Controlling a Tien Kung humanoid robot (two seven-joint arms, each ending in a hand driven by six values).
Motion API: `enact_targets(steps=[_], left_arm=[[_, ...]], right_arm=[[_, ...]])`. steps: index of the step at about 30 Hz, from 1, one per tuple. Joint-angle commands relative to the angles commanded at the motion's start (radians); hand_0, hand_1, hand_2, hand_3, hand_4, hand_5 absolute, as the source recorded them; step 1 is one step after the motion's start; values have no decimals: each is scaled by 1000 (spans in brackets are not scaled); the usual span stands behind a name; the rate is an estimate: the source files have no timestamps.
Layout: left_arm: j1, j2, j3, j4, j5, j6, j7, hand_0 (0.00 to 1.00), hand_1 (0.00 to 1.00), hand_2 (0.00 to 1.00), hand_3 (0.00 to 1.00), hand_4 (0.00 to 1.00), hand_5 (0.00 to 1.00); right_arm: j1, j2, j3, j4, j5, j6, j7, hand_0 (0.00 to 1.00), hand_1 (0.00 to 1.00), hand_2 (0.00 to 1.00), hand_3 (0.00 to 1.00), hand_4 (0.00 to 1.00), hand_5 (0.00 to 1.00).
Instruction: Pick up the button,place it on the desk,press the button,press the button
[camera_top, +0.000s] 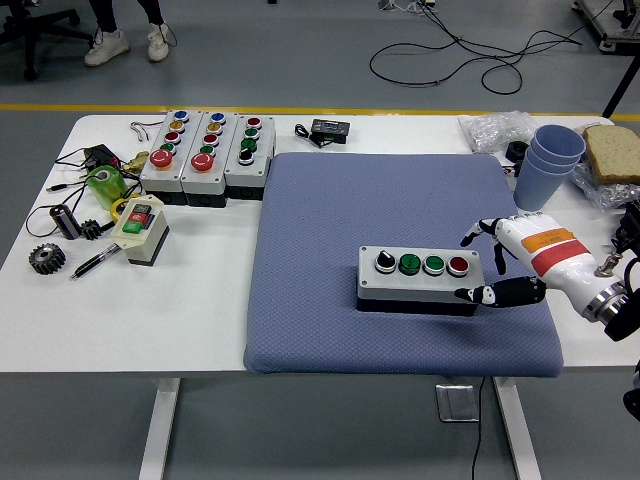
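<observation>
Head view shows you the right hand (505, 262) relaxed and empty, fingers loose, with the button box (421, 280) flat on the blue mat (320, 220) just off its fingertips, close enough, I'd judge, for pressing.

No text, number or brand name is legible. The button box (421, 279) on the blue mat (400, 260) carries no readable label; any markings on the three control boxes (207, 156) at the table's far left are too small to read. The orange and red bands on the right hand (520, 262) bear no lettering.
</observation>
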Motion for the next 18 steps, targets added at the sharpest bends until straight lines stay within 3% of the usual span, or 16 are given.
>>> enact_targets(steps=[18], left_arm=[[0,0,10,0,-20,1,-1,597,636,676,547,356,699]], right_arm=[[-2,9,-27,-31,3,15,-5,80,2,203,601,935,494]])
